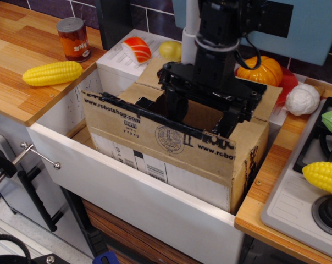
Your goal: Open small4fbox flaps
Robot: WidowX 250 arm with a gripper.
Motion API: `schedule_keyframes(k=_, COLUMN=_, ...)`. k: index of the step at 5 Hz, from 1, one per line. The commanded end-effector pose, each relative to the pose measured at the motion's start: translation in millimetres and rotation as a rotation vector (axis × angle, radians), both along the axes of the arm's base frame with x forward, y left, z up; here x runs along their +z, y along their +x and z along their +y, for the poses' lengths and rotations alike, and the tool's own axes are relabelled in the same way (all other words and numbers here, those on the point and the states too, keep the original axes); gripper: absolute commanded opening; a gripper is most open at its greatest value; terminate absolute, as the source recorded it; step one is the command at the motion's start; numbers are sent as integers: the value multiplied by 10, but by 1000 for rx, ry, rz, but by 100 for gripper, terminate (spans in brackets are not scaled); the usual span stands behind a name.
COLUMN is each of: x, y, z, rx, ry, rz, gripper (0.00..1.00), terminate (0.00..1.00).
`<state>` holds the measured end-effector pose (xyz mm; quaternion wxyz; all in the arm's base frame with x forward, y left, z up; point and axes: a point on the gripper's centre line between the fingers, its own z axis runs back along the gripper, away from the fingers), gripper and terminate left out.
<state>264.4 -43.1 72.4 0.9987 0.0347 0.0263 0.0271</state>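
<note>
While the black gripper [202, 118] hangs at frame centre with its two fingers spread wide, both tips dip behind the front flap [155, 135] of the small4fbox [171, 159] — gripping nothing. That printed flap stands nearly upright. The carton sits in the white sink [127, 201], centre frame — a white box [119, 69] behind it.

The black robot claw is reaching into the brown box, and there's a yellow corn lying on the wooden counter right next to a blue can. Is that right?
Almost. The can is red-brown with a grey top, not blue. The observation.image view shows it standing on the wooden counter just behind the yellow corn. The rest holds: the black tool is reaching into the brown box.
</note>
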Motion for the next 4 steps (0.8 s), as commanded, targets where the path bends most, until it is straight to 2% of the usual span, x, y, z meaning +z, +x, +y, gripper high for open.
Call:
schedule_keyframes(k=1, x=155, y=-173, z=-31, rx=28, ry=-2, rz=-30, gripper=100, terminate=0)
schedule_keyframes(k=2, x=60, y=-278, z=-38, rx=59, ry=-14, rz=-51, gripper=100, terminate=0)
schedule_keyframes(k=4, x=-186, y=-475, z=-77, rx=93, ry=-1, rz=-105, gripper=100, terminate=0)
